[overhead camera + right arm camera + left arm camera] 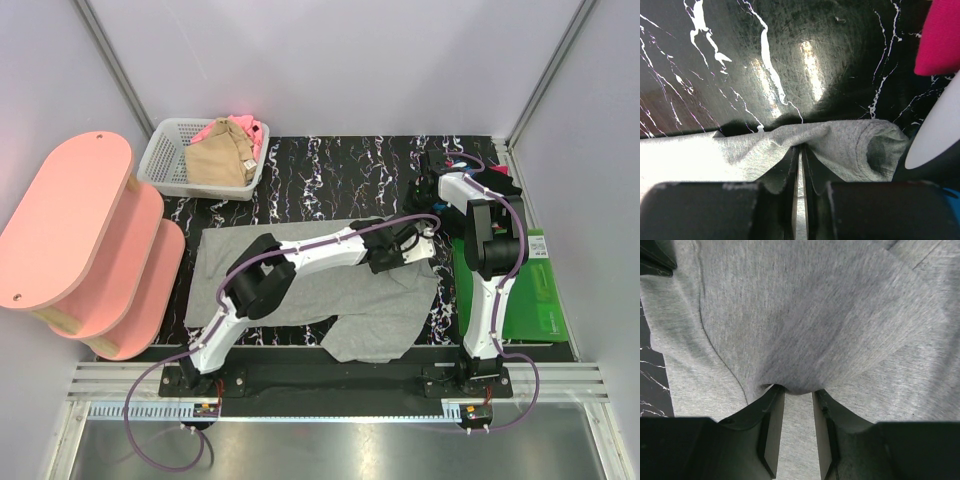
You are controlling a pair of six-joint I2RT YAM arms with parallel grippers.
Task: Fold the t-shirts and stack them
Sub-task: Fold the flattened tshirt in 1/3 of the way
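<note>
Fold of grey t-shirt (815,315) between closing fingers of left hand (797,430), right hand (801,165) clamped on hem

One grey shirt (320,300), one tan shirt (215,160), one pink shirt (248,130), one basket (163,165), one green board (537,300), one shelf stand (85,210), two arms (320,248).
</note>
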